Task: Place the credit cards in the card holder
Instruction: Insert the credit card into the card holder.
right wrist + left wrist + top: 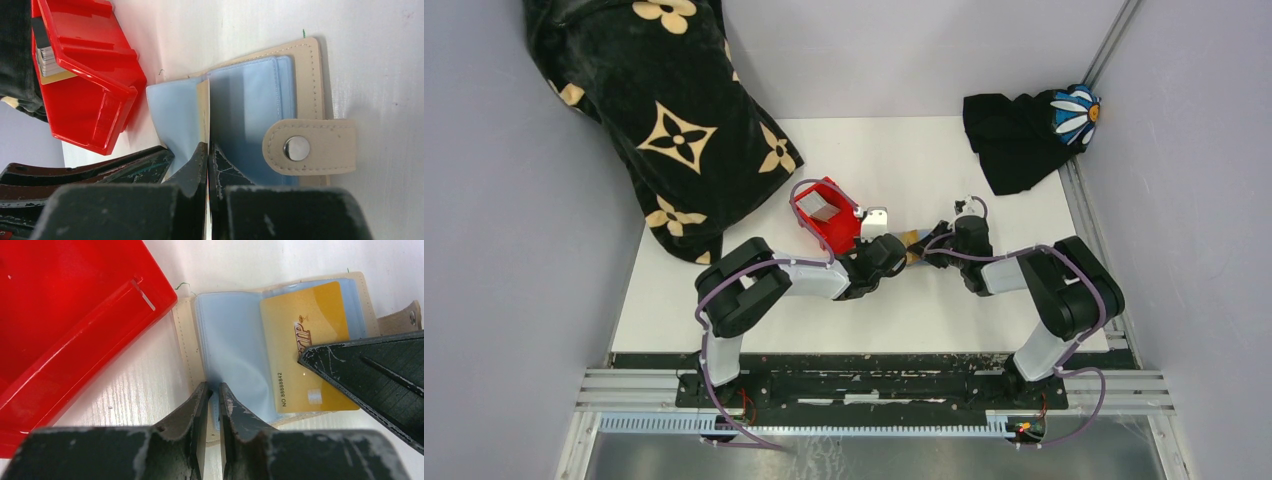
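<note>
Left wrist: glossy gold card (305, 335) face-up; left gripper (214, 388), barely parted, nips blue sleeve (230, 340).
Right wrist: card holder (306, 70) with metal snap (296, 148); right gripper (208, 148) clamps gold card edge-on.

The card holder (305, 65) looked like matt beige leather with stitched edges, and its snap (296, 148) was shiny metal. Its inner sleeves (230, 340) were clear bluish plastic, smooth and slightly glossy. The gold card (305, 325) was glossy plastic. The red bin (65, 315) at the upper left was hard shiny plastic. The table (140, 395) was white and matt, with a fine wood grain. The left gripper (214, 390) had black matt fingers (240, 415), scuffed grey.
</note>
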Controlling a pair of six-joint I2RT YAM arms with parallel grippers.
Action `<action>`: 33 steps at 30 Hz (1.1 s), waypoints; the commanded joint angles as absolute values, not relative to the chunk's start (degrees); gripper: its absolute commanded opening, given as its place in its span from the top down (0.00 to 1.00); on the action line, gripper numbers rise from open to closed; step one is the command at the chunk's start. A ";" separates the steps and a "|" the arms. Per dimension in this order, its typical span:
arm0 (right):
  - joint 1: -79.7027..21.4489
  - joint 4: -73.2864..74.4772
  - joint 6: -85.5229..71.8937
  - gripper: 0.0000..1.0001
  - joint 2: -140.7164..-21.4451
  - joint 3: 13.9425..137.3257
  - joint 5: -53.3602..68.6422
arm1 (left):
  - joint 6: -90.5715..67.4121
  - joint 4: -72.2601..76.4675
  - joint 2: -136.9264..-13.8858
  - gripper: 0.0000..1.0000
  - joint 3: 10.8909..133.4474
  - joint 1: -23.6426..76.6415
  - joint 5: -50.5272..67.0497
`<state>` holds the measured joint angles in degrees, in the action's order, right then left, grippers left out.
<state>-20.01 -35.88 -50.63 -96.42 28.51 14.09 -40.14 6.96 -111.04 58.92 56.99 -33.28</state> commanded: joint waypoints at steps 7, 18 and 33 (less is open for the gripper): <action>-21.00 -28.88 -51.16 0.99 -100.79 28.67 17.33 | -43.03 -12.35 -116.38 0.78 53.64 58.63 -28.13; -20.03 -29.26 -50.85 0.99 -103.00 28.48 19.25 | -44.72 -15.38 -114.93 0.76 52.90 58.64 -27.69; -19.43 -28.45 -50.11 0.99 -106.92 29.87 19.77 | -46.32 -19.34 -106.02 0.70 54.10 58.90 -30.35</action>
